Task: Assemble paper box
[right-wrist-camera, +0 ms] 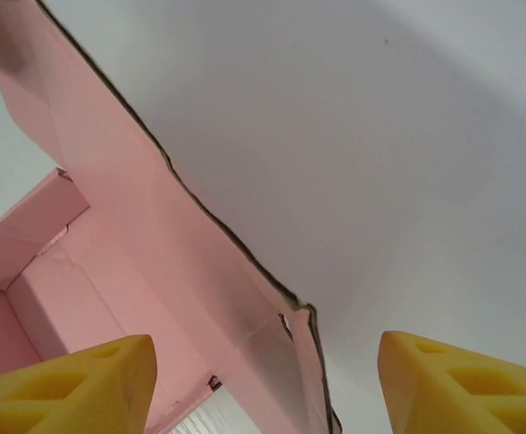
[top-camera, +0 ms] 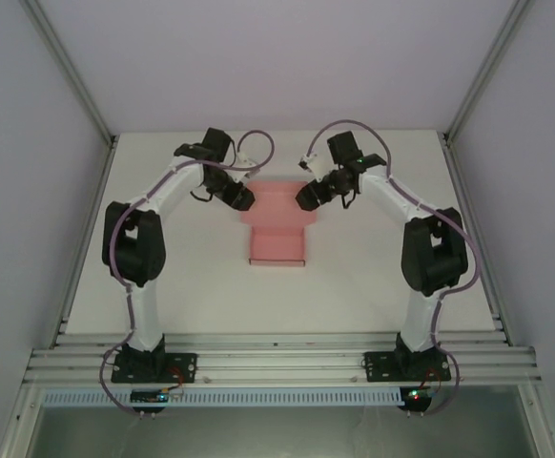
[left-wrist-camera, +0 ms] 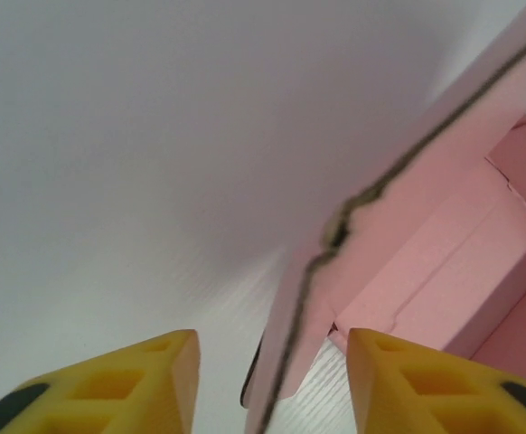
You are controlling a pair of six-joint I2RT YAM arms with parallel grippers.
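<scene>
- Left arm (top-camera: 139, 248): stretched from the 7 o'clock side of the table (top-camera: 354, 286) toward its centre. The left gripper (top-camera: 246, 197) sits at the 10 o'clock corner of the paper box (top-camera: 277, 234).
- Left wrist view: the yellow fingers (left-wrist-camera: 154, 380) stand apart. A raised pink flap (left-wrist-camera: 290, 362) is seen edge-on in the gap and appears to touch neither finger. Jaws apart, nothing clamped.
- Paper box: at the centre of the white table. The wide panel lies toward 12 o'clock and the narrower part toward 6 o'clock. Both wrist views show a folded pink interior with low walls beyond the flap.
- Right gripper (top-camera: 304, 197): at the box's 2 o'clock corner, facing the left gripper across the wide panel.
- Right wrist view: the yellow fingers (right-wrist-camera: 91, 389) are wide apart. The flap's dark cut edge runs from 10 o'clock down into the gap between them. No contact with either finger is visible. Jaws apart, nothing clamped.
</scene>
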